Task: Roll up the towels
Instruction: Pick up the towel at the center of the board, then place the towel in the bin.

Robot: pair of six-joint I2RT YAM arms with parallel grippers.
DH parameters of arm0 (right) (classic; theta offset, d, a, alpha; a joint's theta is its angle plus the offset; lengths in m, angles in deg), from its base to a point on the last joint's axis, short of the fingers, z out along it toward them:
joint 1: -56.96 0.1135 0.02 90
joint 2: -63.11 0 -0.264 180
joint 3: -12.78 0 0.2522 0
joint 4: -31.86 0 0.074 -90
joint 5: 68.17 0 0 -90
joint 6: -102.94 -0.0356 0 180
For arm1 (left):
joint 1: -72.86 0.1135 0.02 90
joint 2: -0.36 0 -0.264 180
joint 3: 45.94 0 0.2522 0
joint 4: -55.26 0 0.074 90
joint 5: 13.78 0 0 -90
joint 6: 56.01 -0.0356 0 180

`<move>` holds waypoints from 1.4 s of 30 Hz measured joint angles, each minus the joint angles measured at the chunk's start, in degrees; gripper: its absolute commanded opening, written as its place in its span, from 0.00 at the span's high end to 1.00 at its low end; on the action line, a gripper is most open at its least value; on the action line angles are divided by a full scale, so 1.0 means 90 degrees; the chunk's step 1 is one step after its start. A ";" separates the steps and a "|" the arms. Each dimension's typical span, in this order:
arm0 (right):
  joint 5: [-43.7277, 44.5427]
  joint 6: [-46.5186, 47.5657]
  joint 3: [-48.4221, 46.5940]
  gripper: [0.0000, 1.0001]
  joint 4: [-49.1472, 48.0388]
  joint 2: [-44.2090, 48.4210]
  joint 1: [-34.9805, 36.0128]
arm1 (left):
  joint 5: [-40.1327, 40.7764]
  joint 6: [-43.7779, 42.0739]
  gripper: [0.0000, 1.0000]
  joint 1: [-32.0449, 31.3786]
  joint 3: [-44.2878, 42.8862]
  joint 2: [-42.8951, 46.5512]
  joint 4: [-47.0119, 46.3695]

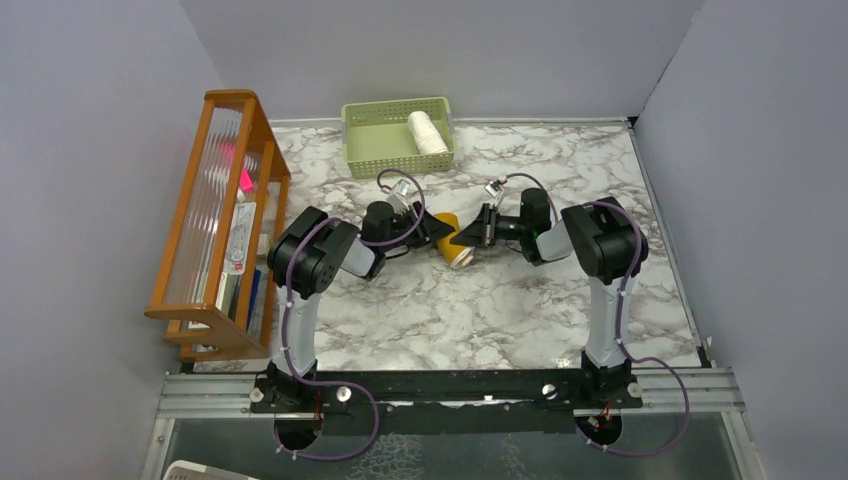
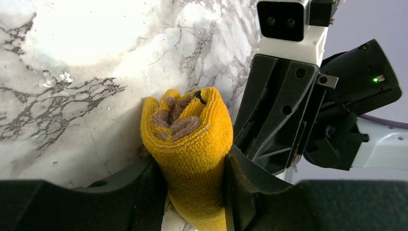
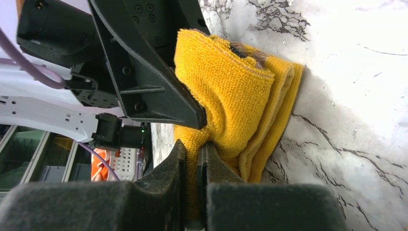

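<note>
The mustard-yellow towel is rolled into a short fat cylinder at mid-table, its brownish inner layers showing at the end in the left wrist view. My left gripper is shut around the roll's body, one jaw on each side. My right gripper faces it from the right and is shut on a fold of the same towel; the towel also fills the right wrist view. The cream-white towel lies rolled inside the pale green basket.
A wooden rack with ribbed clear panels and papers stands along the left edge. Grey walls close the back and sides. The marble tabletop stretches between the arms' bases and the towel.
</note>
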 measured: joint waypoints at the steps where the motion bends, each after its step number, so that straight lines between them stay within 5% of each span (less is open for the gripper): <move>1: 0.0000 -0.0010 0.0000 0.79 -0.0022 0.0000 -0.0007 | 0.0002 -0.0158 0.92 0.0000 -0.0049 0.0092 0.0214; 3: 0.0002 0.0000 0.0000 0.47 -0.0010 0.0010 -0.0019 | 0.0010 -0.0476 0.92 0.0005 -0.0175 0.0267 0.0741; 9: -0.0061 0.0357 0.0027 0.32 0.0505 0.0743 -0.0100 | 0.0092 -0.1438 0.95 0.0102 -0.0789 0.0583 0.2285; 19: -0.0027 0.0969 0.0175 0.31 0.1090 0.2579 -0.1588 | 0.0083 -0.2317 0.95 0.0738 -0.2579 0.0656 0.4762; 31: 0.0901 0.1535 0.0969 0.31 0.1564 0.2803 -0.1547 | -0.0653 -0.2455 0.95 0.1506 -0.6132 0.0532 0.7179; 38: 0.1156 0.1445 0.1010 0.31 0.1200 0.2812 -0.1547 | -0.1294 -0.2494 0.95 0.2317 -0.8471 -0.1030 0.8031; 39: 0.1161 0.1433 0.1010 0.31 0.1168 0.2812 -0.1547 | -0.1345 -0.2497 0.47 0.2395 -0.8799 -0.1348 0.8138; 40: 0.1161 0.1426 0.1010 0.31 0.1144 0.2812 -0.1547 | -0.1389 -0.2501 0.93 0.2455 -0.9075 -0.1651 0.8213; 42: 0.1161 0.1411 0.1010 0.31 0.1120 0.2812 -0.1547 | -0.1464 -0.2837 0.99 0.2511 -0.9544 -0.2220 0.8378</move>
